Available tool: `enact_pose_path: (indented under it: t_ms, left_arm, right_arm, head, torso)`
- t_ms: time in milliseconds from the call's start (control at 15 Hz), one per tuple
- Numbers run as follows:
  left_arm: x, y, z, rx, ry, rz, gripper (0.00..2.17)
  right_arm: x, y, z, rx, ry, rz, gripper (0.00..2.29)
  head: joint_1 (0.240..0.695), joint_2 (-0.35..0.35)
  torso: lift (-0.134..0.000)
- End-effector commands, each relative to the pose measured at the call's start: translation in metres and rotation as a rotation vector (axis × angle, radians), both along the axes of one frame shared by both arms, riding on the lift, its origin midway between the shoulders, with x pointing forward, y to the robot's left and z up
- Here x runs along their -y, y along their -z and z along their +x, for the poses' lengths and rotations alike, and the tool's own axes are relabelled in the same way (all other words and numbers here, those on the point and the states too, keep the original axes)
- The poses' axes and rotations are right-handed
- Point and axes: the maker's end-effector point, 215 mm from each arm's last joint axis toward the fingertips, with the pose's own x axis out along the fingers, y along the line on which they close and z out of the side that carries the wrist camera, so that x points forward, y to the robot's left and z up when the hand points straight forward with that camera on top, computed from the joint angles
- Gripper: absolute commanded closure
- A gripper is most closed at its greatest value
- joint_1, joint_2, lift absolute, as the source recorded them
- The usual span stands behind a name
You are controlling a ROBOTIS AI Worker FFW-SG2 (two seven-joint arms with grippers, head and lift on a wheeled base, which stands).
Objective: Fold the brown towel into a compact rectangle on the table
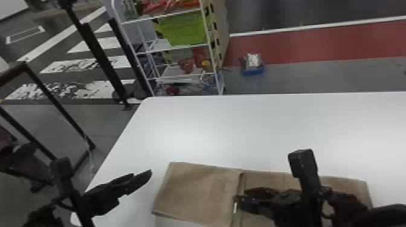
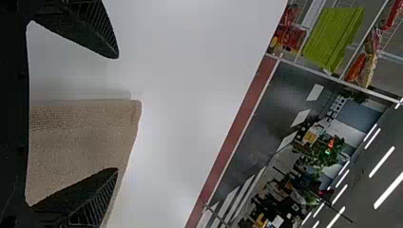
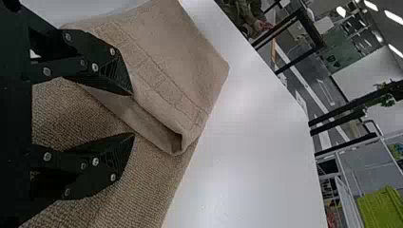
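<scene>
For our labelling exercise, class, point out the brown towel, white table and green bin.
Brown towel (image 1: 196, 193), head view, folded left part.
White table (image 1: 211, 129), head view, bare top.
Green bin (image 1: 185, 30), head view, front side.

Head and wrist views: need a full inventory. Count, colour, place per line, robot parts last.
towel: 1, brown, near part of the table, its left part folded over
table: 1, white, in front of the robot
rack: 1, white, beyond the table's far edge
bin: 1, green, on the rack
packets: several, red and orange, rack's top shelf
tray: 1, blue, on the floor right of the rack
frames: several, dark, left of the table
floor strip: 1, red, beyond the table
ceiling lights: several, white, room background
left gripper: 1, black, above the table by the towel, jaws open
right gripper: 1, black, over the towel near the folded edge, jaws open
</scene>
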Motion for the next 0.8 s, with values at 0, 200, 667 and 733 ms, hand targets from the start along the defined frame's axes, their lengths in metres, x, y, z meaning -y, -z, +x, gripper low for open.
enact_pose_path:
  t_ms: [0, 200, 667, 733]
  left_arm:
    - [0.0, 0.0, -0.001, 0.001, 0.0, -0.004, 0.03]
    - [-0.002, 0.002, -0.002, -0.003, -0.002, -0.005, 0.03]
    - [-0.004, 0.002, -0.008, -0.005, 0.001, -0.009, 0.03]
    - [-0.004, 0.002, -0.009, -0.005, 0.002, -0.011, 0.03]
  right_arm:
    - [-0.005, -0.007, -0.001, 0.006, -0.008, 0.02, 1.29]
    - [-0.007, -0.014, 0.0, 0.02, -0.012, 0.026, 1.3]
    - [-0.011, -0.022, -0.015, 0.04, 0.024, -0.029, 1.0]
    - [-0.02, -0.044, -0.014, 0.179, 0.067, -0.036, 0.46]
  head:
    - [0.695, 0.35]
    - [0.695, 0.35]
    - [0.695, 0.35]
    - [0.695, 0.35]
  torso:
    - [-0.124]
    - [-0.124]
    - [-0.124]
    - [-0.124]
